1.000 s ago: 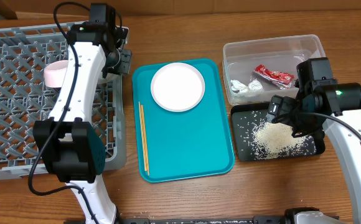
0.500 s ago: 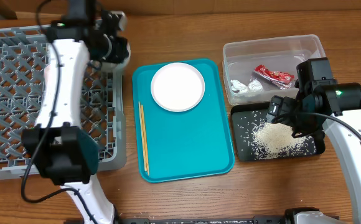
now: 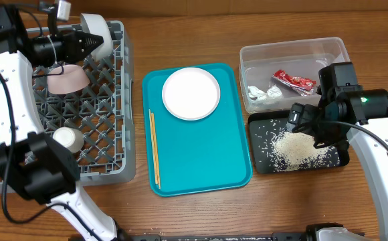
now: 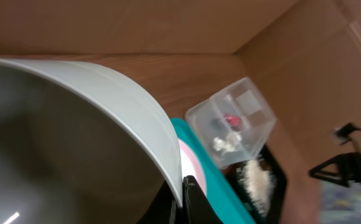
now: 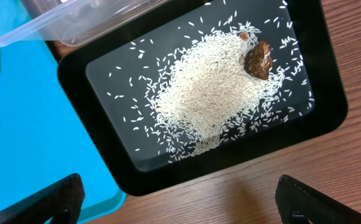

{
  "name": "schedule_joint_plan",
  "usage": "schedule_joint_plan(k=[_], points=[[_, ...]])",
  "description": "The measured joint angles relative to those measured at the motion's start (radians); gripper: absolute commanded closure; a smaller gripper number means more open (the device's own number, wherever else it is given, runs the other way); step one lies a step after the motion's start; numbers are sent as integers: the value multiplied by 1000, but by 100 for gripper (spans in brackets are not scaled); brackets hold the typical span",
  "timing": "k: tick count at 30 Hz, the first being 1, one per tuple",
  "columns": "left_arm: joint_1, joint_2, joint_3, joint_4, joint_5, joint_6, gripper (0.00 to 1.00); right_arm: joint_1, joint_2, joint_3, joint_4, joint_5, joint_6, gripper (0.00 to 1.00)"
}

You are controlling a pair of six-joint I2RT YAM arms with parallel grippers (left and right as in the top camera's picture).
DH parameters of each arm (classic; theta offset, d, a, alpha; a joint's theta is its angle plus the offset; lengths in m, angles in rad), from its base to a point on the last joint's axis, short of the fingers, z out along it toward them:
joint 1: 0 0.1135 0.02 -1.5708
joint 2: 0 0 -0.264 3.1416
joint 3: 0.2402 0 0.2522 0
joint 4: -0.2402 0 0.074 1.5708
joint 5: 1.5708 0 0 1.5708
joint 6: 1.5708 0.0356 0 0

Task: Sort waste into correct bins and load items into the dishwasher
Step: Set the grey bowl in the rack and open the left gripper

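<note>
My left gripper (image 3: 95, 41) is shut on the rim of the grey-green bowl (image 3: 95, 27), holding it on its side over the back of the grey dish rack (image 3: 107, 134). The bowl fills the left wrist view (image 4: 75, 124), with the fingers (image 4: 182, 200) pinching its edge. The pink bowl (image 3: 67, 79) and white cup (image 3: 68, 138) sit in the rack. The white plate (image 3: 190, 93) and chopsticks (image 3: 154, 148) lie on the teal tray (image 3: 207, 154). My right gripper (image 5: 180, 205) is open and empty over the near edge of the black tray (image 5: 330, 112).
The black tray (image 3: 261, 164) holds rice (image 5: 211, 93) and a brown scrap (image 5: 258, 60). The clear tub (image 3: 294, 50) behind it holds the red wrapper (image 3: 293, 82) and white napkin (image 3: 259, 93). Bare wood lies in front of the trays.
My left arm has risen and turned over the rack's right back part. This uncovers the pink bowl and cup, and the grey-green bowl now shows in its grip. The right arm has not moved.
</note>
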Motion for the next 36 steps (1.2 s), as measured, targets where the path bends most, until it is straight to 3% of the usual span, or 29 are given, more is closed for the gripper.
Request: schedule_joint_plan(k=[5,13,15,17,18,23,27,30,36], points=[[26,138,0,-2,144,7,96,0,0,0,0,0,0,0],[56,246,-1,-56,208,14,94,0,0,0,3,-2,0,0],[62,248,-1,-69,203,19,84,0,0,0,3,-3,0,0],[71,248,-1,-88,184,23,63,0,0,0,3,-3,0,0],[79,248,-1,-100,171,20,58,0,0,0,3,-3,1,0],[135,248,-1,-165,118,19,37,0,0,0,5,-3,0,0],[170,242,-1,-201,115,27,25,0,0,0,5,-3,1,0],[180,224,-1,-214,108,42,0,0,0,0,4,-3,1,0],[173,61,-3,-216,1,41,0,0,0,0,-3,-3,0,0]])
